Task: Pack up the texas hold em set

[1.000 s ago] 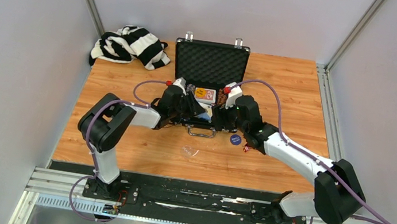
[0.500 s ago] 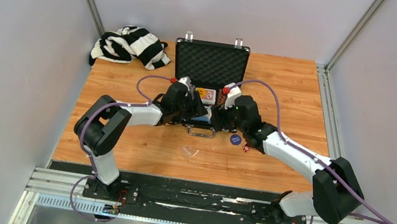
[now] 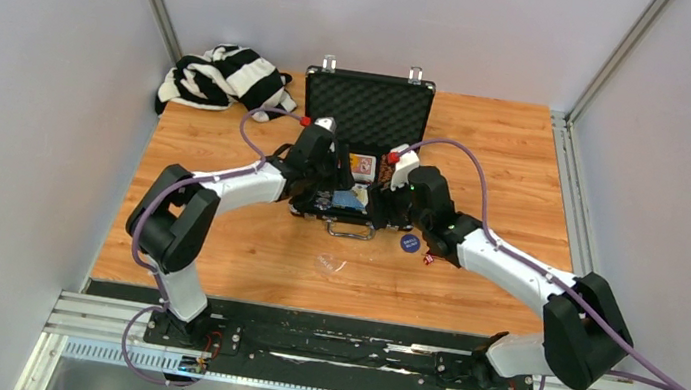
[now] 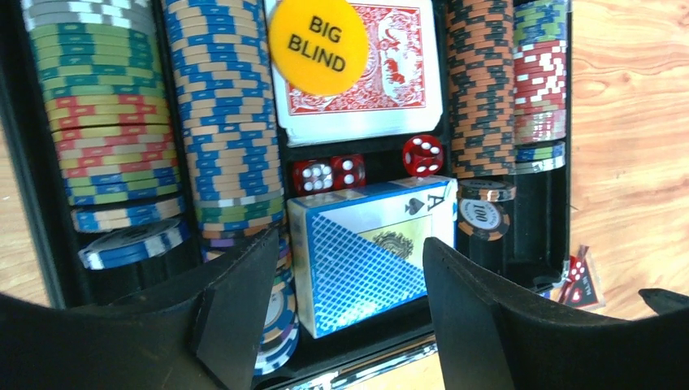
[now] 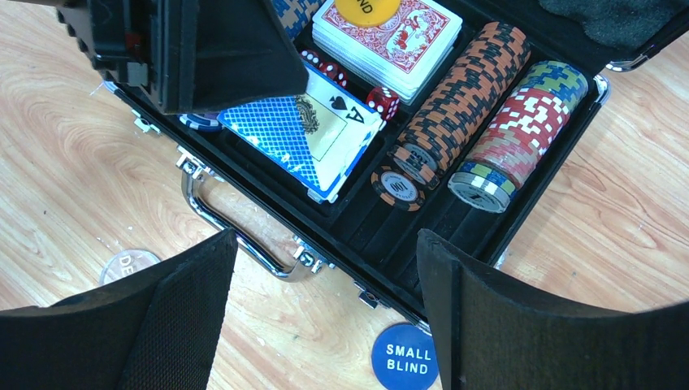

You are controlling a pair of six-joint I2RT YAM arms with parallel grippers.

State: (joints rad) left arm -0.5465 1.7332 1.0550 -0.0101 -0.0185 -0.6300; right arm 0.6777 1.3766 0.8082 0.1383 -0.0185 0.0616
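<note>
The black briefcase [image 3: 366, 107] lies open, lid upright, on the wooden table. Its tray holds rows of multicoloured chips [image 4: 219, 122], a red-backed card stack under a yellow BIG BLIND button [image 4: 318, 45], red dice [image 4: 329, 173] and a blue card deck box [image 4: 370, 244] lying askew in the near middle slot. My left gripper [image 4: 351, 252] is open and empty, its fingers standing either side of the blue deck. My right gripper [image 5: 325, 244] is open and empty above the silver handle [image 5: 236, 236] and front latches. A blue SMALL BLIND button [image 5: 404, 357] lies on the table by the case front.
A pale round dealer button [image 5: 130, 266] lies on the table left of the handle. A small red packet [image 4: 581, 280] lies off the case's right front corner. The striped cloth [image 3: 226, 78] is bunched at the back left. Grey walls close in both sides.
My left gripper has moved back from the case's near edge to farther over the tray, uncovering the blue deck in the top view. The right arm has hardly moved.
</note>
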